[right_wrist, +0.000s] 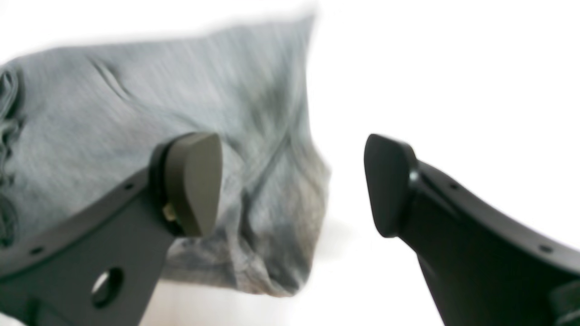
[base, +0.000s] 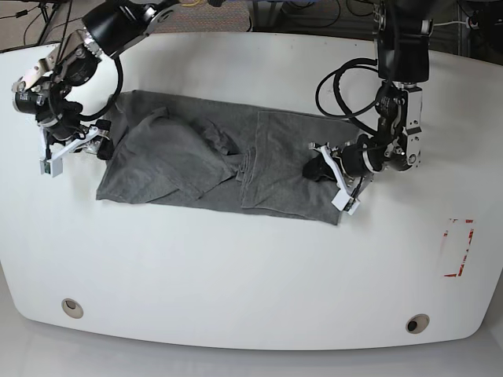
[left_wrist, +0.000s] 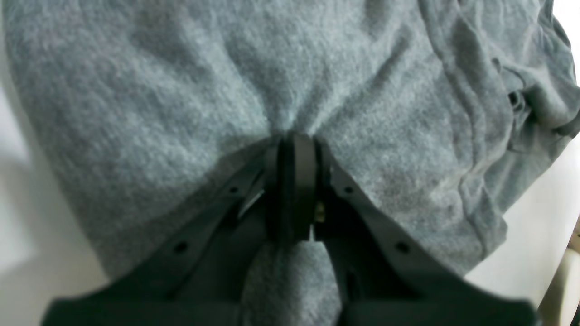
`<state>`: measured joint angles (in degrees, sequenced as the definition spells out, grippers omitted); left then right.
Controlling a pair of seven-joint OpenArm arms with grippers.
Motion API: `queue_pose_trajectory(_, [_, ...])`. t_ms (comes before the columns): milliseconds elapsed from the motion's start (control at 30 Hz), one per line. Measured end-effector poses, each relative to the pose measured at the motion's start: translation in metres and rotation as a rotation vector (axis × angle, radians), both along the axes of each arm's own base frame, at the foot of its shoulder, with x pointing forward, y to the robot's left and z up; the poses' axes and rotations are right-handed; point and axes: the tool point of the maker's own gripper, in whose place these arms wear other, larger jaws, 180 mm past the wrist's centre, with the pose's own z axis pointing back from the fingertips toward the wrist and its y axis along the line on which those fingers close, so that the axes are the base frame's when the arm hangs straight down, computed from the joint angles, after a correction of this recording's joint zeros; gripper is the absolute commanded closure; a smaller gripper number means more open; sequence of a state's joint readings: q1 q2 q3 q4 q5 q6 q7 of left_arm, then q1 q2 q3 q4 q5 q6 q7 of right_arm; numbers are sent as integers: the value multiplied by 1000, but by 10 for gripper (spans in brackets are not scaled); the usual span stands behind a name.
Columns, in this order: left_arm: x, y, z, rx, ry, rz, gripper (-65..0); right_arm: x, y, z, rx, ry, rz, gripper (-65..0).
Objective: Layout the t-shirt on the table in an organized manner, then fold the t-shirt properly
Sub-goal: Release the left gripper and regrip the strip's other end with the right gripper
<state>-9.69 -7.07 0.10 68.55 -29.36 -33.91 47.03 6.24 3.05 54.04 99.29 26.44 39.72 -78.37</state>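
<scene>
The heather-grey t-shirt lies spread and wrinkled across the far half of the white table, with folds bunched near its middle. My left gripper holds the shirt's right part. In the left wrist view that gripper is shut, and the t-shirt puckers where the cloth is pinched between its tips. My right gripper is at the shirt's left edge. It stands open, with a loose corner of the t-shirt lying beyond its left finger and reaching into the gap, ungripped.
A red-and-white tape mark sits near the table's right edge. Two round holes lie near the front edge. Black cables loop beside the left arm, above the shirt's far right side.
</scene>
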Motion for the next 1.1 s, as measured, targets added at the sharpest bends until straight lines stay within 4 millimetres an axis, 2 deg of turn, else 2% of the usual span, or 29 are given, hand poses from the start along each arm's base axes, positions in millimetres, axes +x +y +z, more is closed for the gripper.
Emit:
queue_pose_trajectory(200, [0,2,0,4,0,2,-22,7,-3,-27,220,-31,-10,-466])
queue_pose_trajectory(433, [0,2,0,5,-1,2,-22,4,-10,-51,307,-15,-51,-466])
queue_pose_trajectory(667, [-1,2,-1,1,0,4,-22,10,-9,-56,354,-46,-73,-466])
queue_pose_trajectory(767, [0,2,-1,2,0,4,-22,13,1,-57,361,-45,-45,-466])
queue_pose_trajectory(1100, [0,2,0,2,-1,4,-22,36,60,-59,433,-88,48,-449])
